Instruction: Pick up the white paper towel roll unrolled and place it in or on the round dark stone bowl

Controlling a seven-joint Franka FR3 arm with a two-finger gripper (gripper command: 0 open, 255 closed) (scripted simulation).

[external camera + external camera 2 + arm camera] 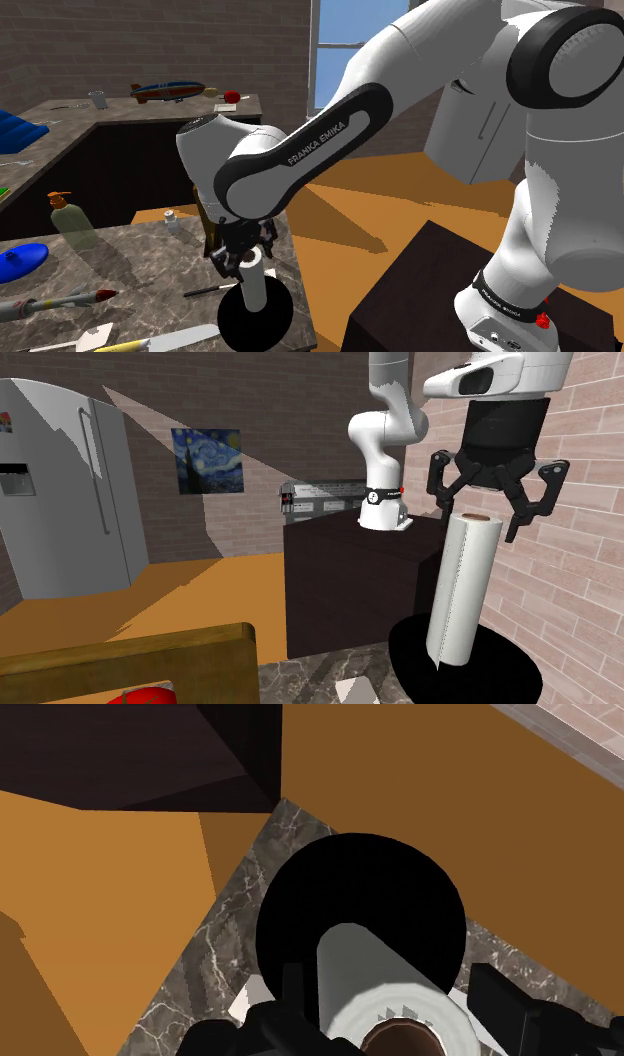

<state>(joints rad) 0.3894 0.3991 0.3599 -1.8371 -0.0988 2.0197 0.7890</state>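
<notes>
At the corner of the dark marbled surface (150, 250), nearest the arm's dark box stand (350, 572), the white paper towel roll (460, 587) stands upright inside the round black bowl (500, 662). The roll's lower end sits in the bowl and its brown core faces upward. The gripper (482, 512) hangs directly over the roll and points straight down. Its fingers (530, 507) are spread apart, one on each side of the roll's top end, and the second exterior view shows a gap between each of them and the paper, so the roll is released, not clasped. In the wrist view the roll's core lies between the two fingers. A soap dispenser (70, 220) stands well apart from the bowl, farther along the surface.
</notes>
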